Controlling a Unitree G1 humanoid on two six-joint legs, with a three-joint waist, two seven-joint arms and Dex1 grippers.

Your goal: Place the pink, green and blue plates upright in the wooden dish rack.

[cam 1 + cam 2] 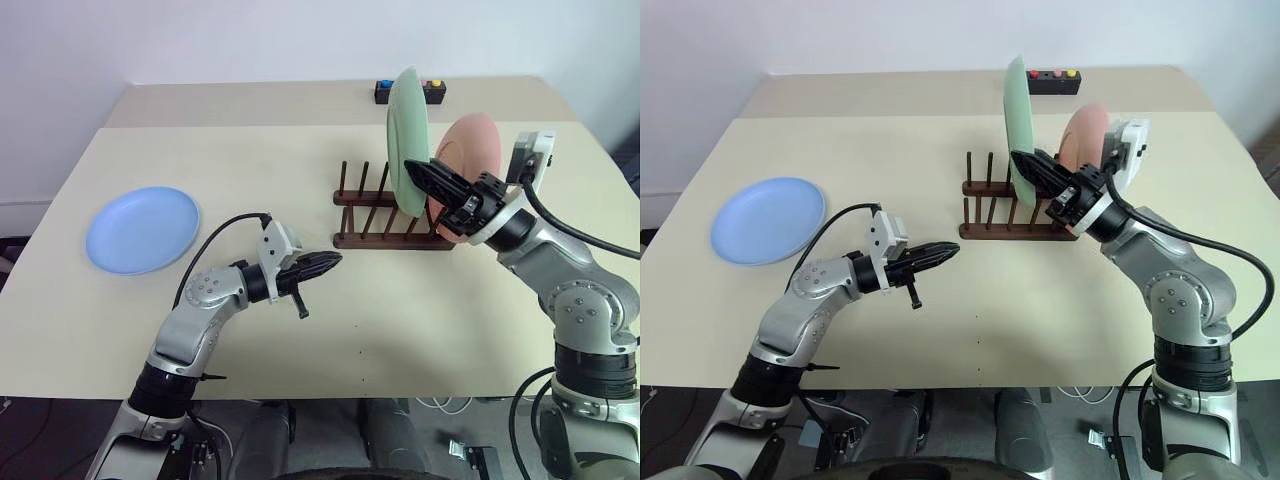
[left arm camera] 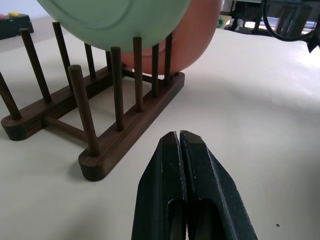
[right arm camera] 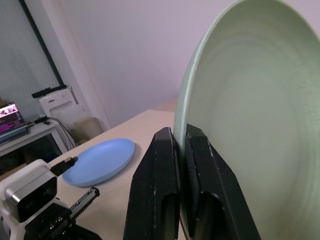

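Presently, one of three stowed: pink plate [image 1: 472, 150] stands upright at the right end of the wooden dish rack [image 1: 385, 215]. Second in progress: green plate [image 1: 408, 135], upright, its rim pinched between the fingers of the right gripper [image 1: 432, 182], held over the rack beside the pink plate; whether its lower edge sits between the pegs cannot be told. Third outstanding: blue plate [image 1: 142, 228] lies flat on the table [image 1: 400, 320], far left, well apart from the rack. Left gripper [image 1: 320, 265], fingers pressed together and empty, hovers just before the rack. Black box with coloured buttons [image 1: 410, 92] behind; no obstruction.
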